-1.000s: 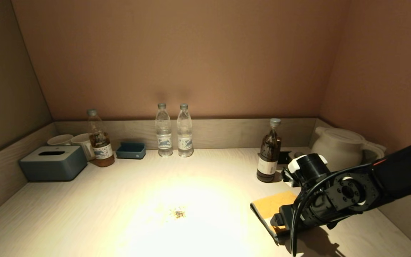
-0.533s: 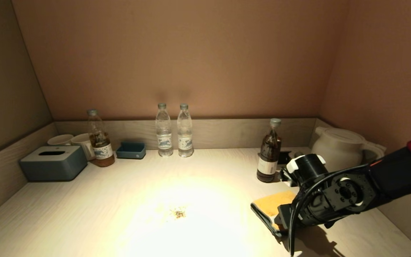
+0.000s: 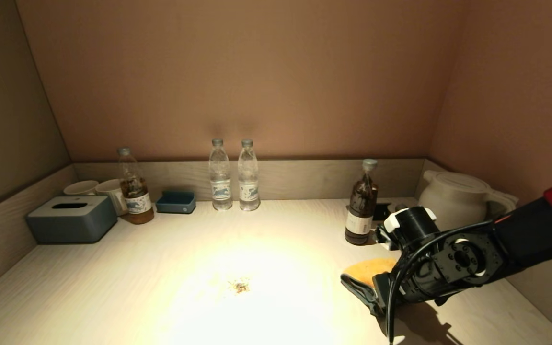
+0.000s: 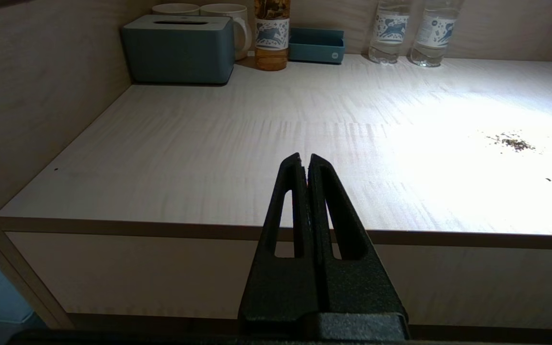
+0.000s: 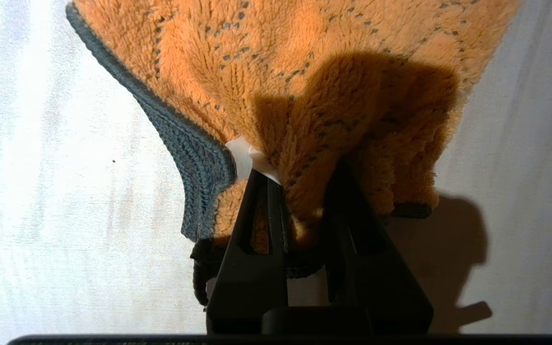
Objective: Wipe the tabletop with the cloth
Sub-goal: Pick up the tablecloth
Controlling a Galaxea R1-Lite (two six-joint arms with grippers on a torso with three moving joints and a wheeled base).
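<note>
The yellow-orange cloth [image 3: 369, 269] with grey-blue edging lies bunched at the right front of the pale wood-grain tabletop [image 3: 170, 268]. My right gripper [image 5: 304, 184] is shut on a fold of the cloth [image 5: 304, 81] next to its small white label [image 5: 245, 158]; in the head view the gripper [image 3: 375, 293] sits over the cloth's near edge. A small patch of dark crumbs [image 3: 240, 286] lies on the tabletop left of the cloth. My left gripper [image 4: 304, 160] is shut and empty, parked in front of the counter's front edge.
Along the back rim stand a brown bottle [image 3: 361, 203], two water bottles [image 3: 234, 175], a small blue tray [image 3: 176, 201], another brown bottle [image 3: 133, 194], two cups [image 3: 97, 189] and a grey-blue tissue box [image 3: 71, 218]. A white kettle [image 3: 458, 196] is at the back right.
The cloth has gone from lying flat and square to bunched and gathered under my right gripper, its near edge pulled up. The right arm shifted only slightly. The left arm has not moved.
</note>
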